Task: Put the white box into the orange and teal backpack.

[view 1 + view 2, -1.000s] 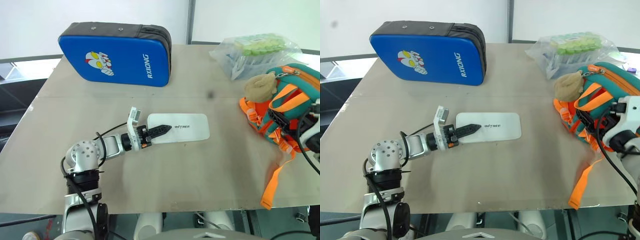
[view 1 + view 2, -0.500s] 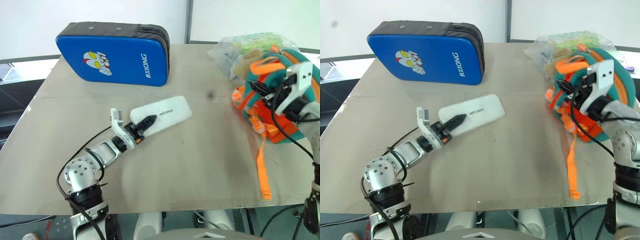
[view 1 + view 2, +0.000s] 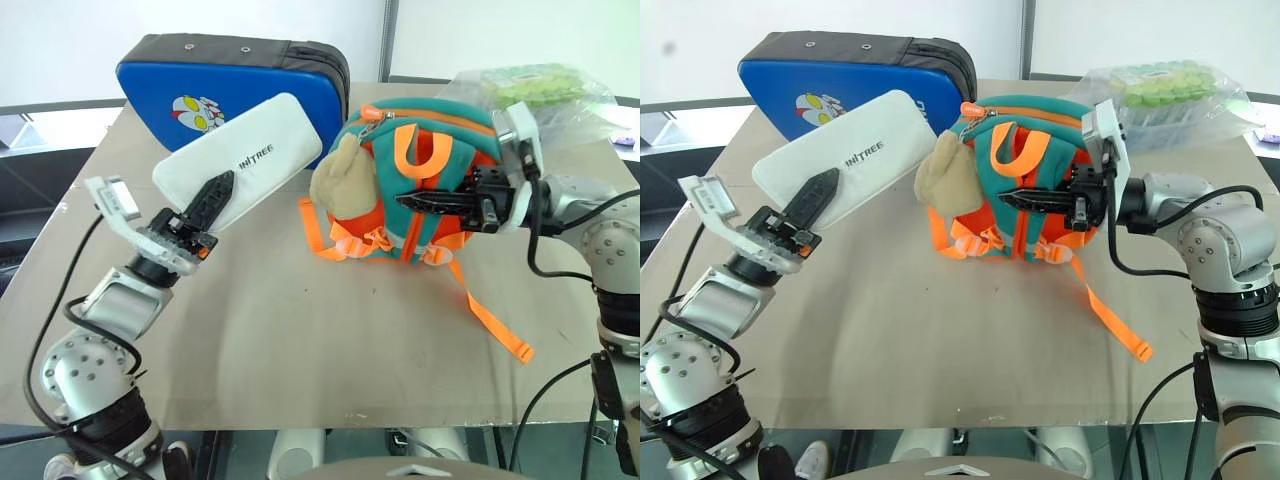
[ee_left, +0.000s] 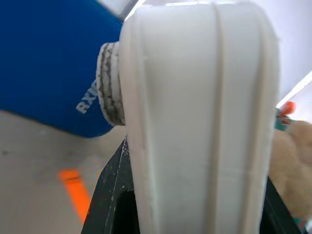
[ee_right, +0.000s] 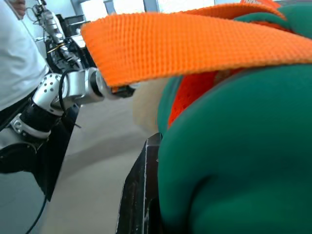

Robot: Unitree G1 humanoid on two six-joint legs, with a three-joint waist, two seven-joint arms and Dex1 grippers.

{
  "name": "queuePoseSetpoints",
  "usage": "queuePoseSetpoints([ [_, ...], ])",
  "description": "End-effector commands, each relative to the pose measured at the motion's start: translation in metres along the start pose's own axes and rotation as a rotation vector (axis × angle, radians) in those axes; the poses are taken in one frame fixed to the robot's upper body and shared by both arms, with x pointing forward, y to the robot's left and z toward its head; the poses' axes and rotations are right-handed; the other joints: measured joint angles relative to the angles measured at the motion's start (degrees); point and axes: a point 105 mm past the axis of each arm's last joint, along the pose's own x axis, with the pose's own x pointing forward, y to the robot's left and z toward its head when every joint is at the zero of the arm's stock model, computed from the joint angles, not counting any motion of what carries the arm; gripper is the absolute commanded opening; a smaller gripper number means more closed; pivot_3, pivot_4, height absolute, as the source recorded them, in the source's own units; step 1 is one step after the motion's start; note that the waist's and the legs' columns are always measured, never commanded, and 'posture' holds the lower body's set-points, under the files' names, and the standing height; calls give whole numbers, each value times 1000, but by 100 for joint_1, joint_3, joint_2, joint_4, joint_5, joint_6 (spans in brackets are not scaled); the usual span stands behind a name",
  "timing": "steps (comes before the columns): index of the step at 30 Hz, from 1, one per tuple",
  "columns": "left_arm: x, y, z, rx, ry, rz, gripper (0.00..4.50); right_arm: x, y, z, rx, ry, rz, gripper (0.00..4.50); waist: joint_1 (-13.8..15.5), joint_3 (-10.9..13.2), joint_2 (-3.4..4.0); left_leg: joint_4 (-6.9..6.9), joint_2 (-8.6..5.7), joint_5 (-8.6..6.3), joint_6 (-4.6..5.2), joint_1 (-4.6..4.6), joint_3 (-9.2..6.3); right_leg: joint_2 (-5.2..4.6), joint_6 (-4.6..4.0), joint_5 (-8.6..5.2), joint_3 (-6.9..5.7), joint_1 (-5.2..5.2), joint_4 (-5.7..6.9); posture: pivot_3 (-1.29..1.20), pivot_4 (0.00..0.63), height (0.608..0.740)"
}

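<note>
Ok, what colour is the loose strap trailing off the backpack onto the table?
Orange strap, hanging from the teal and orange backpack; clearest in the left eye view.

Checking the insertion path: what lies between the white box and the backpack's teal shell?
The tan plush toy hangs between the white box and the backpack, seen in the left eye view.

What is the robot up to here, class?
The left gripper holds the white box up off the table, tilted toward the backpack. The right gripper is shut on the backpack's front, holding it upright mid-table. The box is not inside yet. A blue case and a clear bag sit behind.
</note>
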Motion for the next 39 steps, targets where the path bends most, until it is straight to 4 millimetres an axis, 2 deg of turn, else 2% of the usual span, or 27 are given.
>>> queuePoseSetpoints([
  [1,3,-31,6,80,-9,-153,1032,1,3,-6,-28,21,22,44,26,3,5,0,-1,0,0,2,0,0,-1,0,1,2,0,0,150,740],
  [5,6,-51,-8,181,79,-279,1032,1,3,-6,-15,18,39,44,41,4,5,3,1,1,-1,17,-2,8,-4,-1,4,2,22,0,150,740],
  [9,10,-61,-24,317,206,-420,1032,-3,4,-2,-6,10,57,44,73,4,6,4,3,1,-1,21,-7,14,-15,-8,1,2,35,0,150,740],
  [18,11,-65,-20,442,279,-583,1032,-16,-12,15,77,-98,-24,44,63,8,5,6,3,1,-1,14,-1,13,-2,-1,5,1,24,0,150,740],
  [21,11,-63,-19,487,330,-635,1032,-22,-13,27,89,-160,-29,44,62,11,8,4,6,1,-1,14,-1,16,-2,-2,3,0,25,0,150,740],
  [25,15,-66,-21,507,372,-690,1032,-21,-9,32,84,-173,-15,44,59,13,13,4,7,1,-1,14,0,18,-1,-1,5,-1,26,0,150,740],
  [30,23,-77,-44,552,469,-783,1032,-11,7,37,79,-188,54,44,66,14,14,4,7,1,-1,12,-1,17,1,-1,4,-1,26,0,150,740],
  [34,45,-82,-71,575,545,-792,1032,-5,20,37,79,-185,100,44,72,15,15,4,7,1,-1,12,-2,18,1,-1,4,-1,28,0,150,740],
  [39,90,-91,-109,648,625,-749,1032,-1,30,34,81,-165,124,44,94,17,13,13,3,1,0,8,-5,18,3,0,2,0,35,0,150,740],
])
